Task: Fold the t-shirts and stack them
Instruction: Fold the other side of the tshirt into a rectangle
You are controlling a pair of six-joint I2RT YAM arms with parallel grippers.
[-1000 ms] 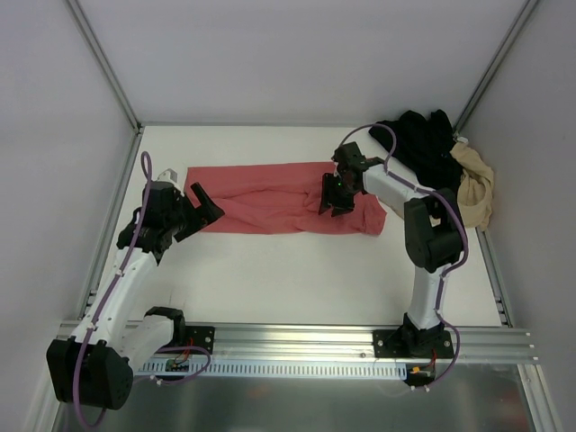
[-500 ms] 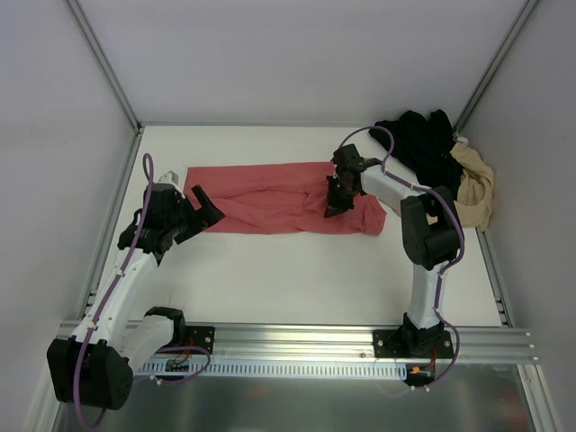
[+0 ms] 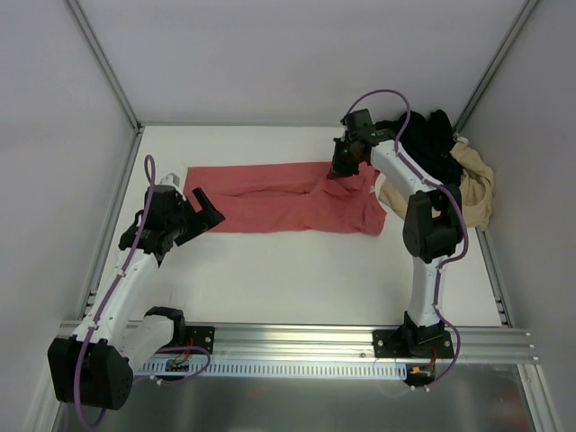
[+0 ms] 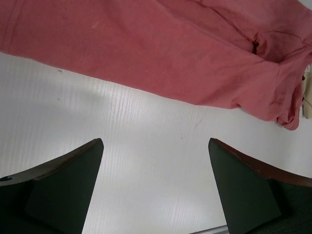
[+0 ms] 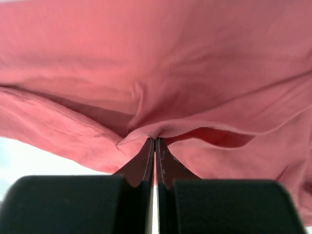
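Observation:
The coral-red t-shirt [image 3: 279, 202] lies stretched across the middle of the table; it fills the top of the left wrist view [image 4: 161, 53] and most of the right wrist view [image 5: 161, 73]. My right gripper [image 3: 340, 169] is shut on a pinch of the shirt's right part [image 5: 155, 134] and holds that fold lifted. My left gripper [image 3: 203, 204] is open and empty, just off the shirt's left end over bare table [image 4: 153, 180]. The black t-shirt [image 3: 423, 144] and the beige t-shirt [image 3: 475, 193] lie bunched at the back right corner.
White walls and metal frame posts [image 3: 103, 63] close in the table on three sides. The black and beige pile sits close behind my right arm [image 3: 423, 225]. A metal rail [image 3: 360, 346] runs along the near edge.
My right gripper closed on the coral-red shirt's right part and pulled it up toward the far edge, bunching the cloth there. My left gripper stayed nearly still.

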